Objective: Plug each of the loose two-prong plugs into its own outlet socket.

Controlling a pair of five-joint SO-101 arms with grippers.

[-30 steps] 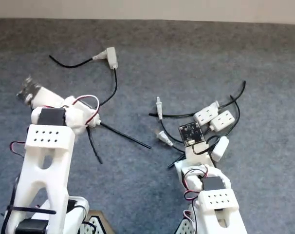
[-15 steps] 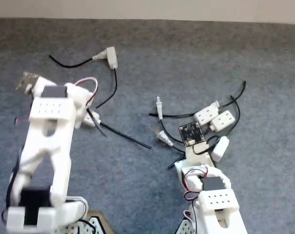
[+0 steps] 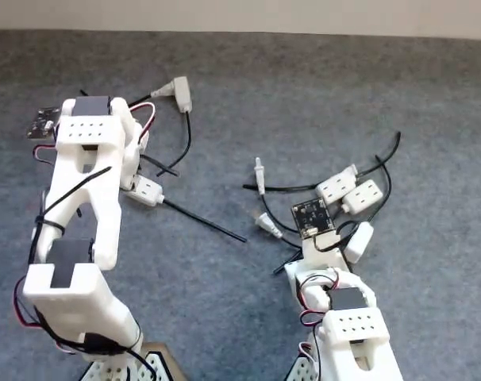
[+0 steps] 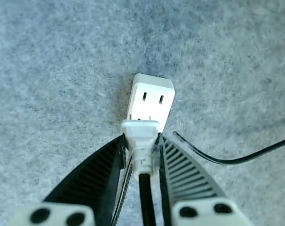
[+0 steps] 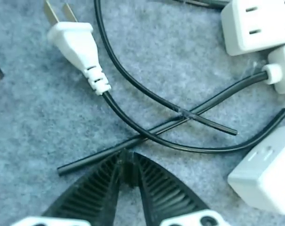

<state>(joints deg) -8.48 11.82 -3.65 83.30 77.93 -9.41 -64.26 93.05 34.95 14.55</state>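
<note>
My left gripper (image 4: 141, 149) is shut on a white two-prong plug (image 4: 140, 136). The plug's prongs meet the near side of a white outlet (image 4: 152, 96) that lies on the carpet. In the high view this white pair (image 3: 148, 190) pokes out beside the left arm, with a black cord (image 3: 205, 222) trailing from it. My right gripper (image 5: 128, 162) is shut with nothing in it, its tips just short of crossed black cords (image 5: 180, 117). A loose white plug (image 5: 79, 44) lies ahead of it, also in the high view (image 3: 268, 225).
Three white outlets (image 3: 336, 188) (image 3: 362, 196) (image 3: 359, 240) cluster in tangled cords by the right arm. Another loose plug (image 3: 259, 171) lies left of them. A white plug on a black cord (image 3: 179, 93) lies at the far left. Grey carpet (image 3: 304, 87) covers the table.
The left arm has come down and swung toward the far side, now hiding its gripper from above. The white piece beside it stayed put. The right arm has not moved.
</note>
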